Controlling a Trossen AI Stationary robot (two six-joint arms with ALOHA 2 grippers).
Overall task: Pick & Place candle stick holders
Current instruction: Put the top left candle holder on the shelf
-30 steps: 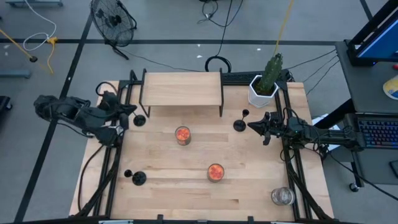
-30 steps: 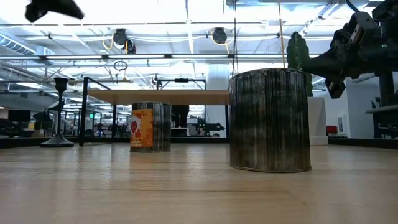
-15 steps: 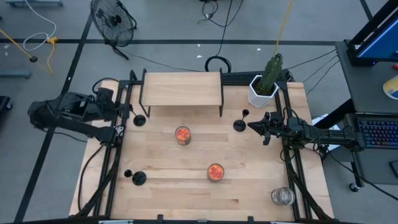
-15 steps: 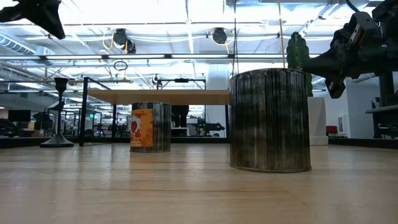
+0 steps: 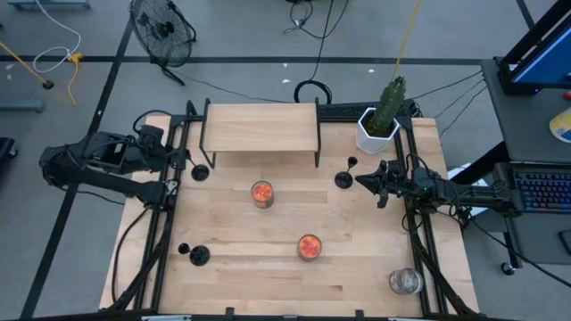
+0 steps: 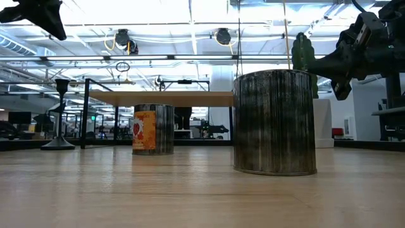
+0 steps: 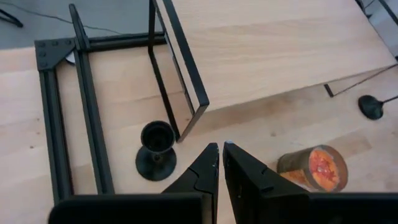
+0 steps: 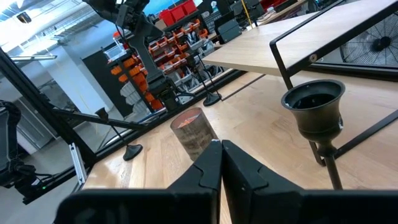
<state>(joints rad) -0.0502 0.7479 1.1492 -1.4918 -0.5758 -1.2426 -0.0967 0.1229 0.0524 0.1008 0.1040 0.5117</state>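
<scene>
Currently both pincers closed, empty. Left pincer hangs just beside holder by shelf leg (likely lining up). Right pincer near holder. Third holder on desk front-left, untouched.

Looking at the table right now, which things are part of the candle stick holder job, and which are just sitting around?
Part of the job:
candle stick holder by the shelf's left leg
candle stick holder near the right tool
candle stick holder at the front left

Just lying about:
two jars with orange contents
clear glass jar
potted cactus
wooden shelf
</scene>
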